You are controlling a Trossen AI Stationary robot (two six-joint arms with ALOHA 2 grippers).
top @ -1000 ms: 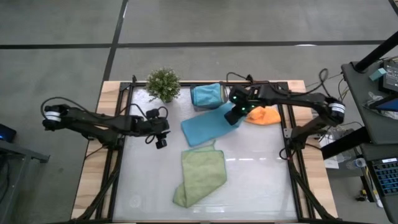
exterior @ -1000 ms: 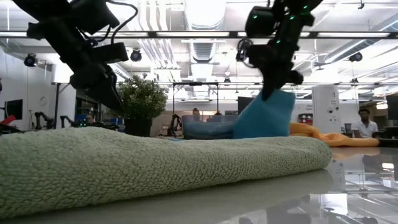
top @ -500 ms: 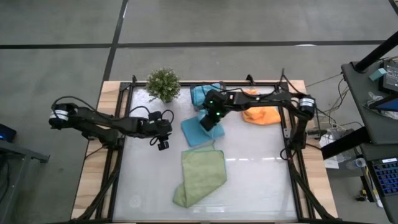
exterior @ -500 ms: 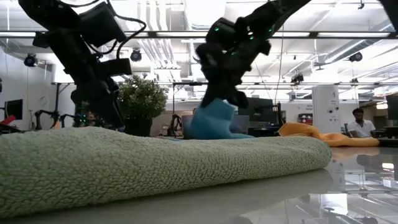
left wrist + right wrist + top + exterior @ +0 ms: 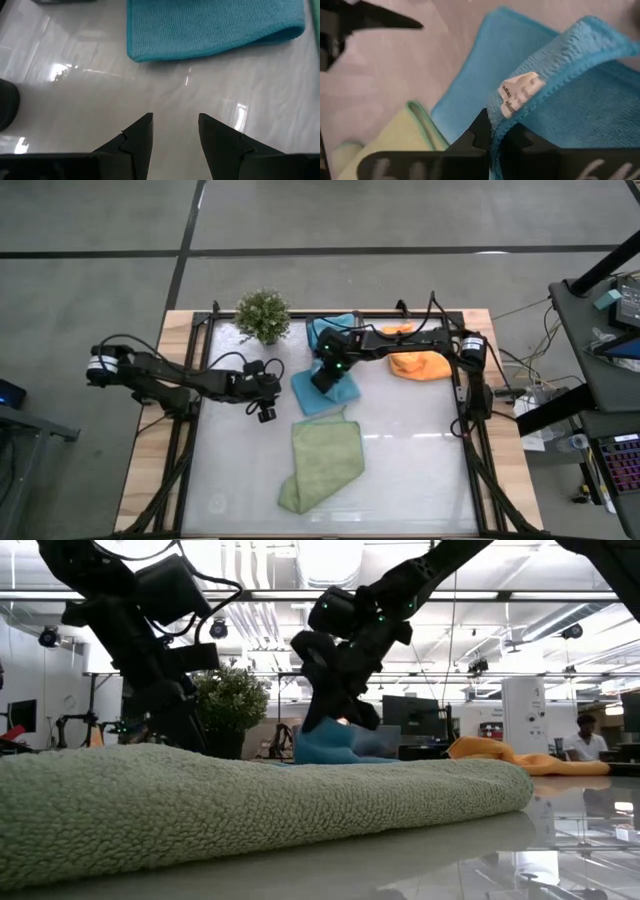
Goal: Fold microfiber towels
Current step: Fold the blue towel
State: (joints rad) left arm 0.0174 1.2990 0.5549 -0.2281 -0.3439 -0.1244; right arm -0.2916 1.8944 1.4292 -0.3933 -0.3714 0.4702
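A teal-blue towel (image 5: 335, 392) lies on the table behind a light green towel (image 5: 322, 463), its right part folded over toward the left. My right gripper (image 5: 322, 374) is shut on its turned-over edge, just above the towel's left half. My left gripper (image 5: 265, 415) hangs open a short way left of the teal towel (image 5: 215, 25), above bare table, touching nothing. A second teal towel (image 5: 335, 330) lies bunched at the back. An orange towel (image 5: 420, 364) lies at the back right. My right gripper pinches the teal towel's hemmed edge (image 5: 492, 112) between its two fingers, right beside the white label (image 5: 519, 94). The fingers slant down from the table's far right. The held edge is lifted slightly above the lower layer (image 5: 465, 100), which lies flat on the table.
A small potted plant (image 5: 262, 315) stands at the back left. In the low view the green towel (image 5: 250, 800) fills the foreground. Bare table lies at the near right and the near left. A person (image 5: 590, 740) sits in the room beyond the table.
My right gripper, still shut, has swept toward the table's left edge and down, tipping more steeply. It has carried the teal towel's right edge over the rest, so the towel now lies folded over. The left part has stayed put. My left gripper has sunk slightly toward the teal towel.
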